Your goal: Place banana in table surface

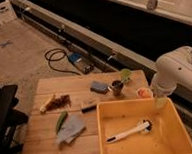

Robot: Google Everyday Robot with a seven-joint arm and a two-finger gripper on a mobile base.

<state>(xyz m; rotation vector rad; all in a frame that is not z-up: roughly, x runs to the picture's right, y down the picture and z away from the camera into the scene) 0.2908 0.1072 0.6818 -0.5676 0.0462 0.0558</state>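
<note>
The banana (46, 105) is small and pale yellow. It lies on the left part of the light wooden table surface (44, 140), touching the left end of a dark brown bumpy cluster (61, 101). My gripper (160, 102) hangs from the white arm (174, 70) at the table's right side, just above the far rim of the yellow bin (167, 136). It is far to the right of the banana, and I see nothing in it.
A green vegetable (61, 120) and a grey cloth (71, 128) lie at the front left. A white brush (128, 131) lies in the bin. A grey sponge (98, 86), dark cup (117, 87), green object (125, 75) and orange item (144, 92) stand at the back. A black chair (4, 114) is on the left.
</note>
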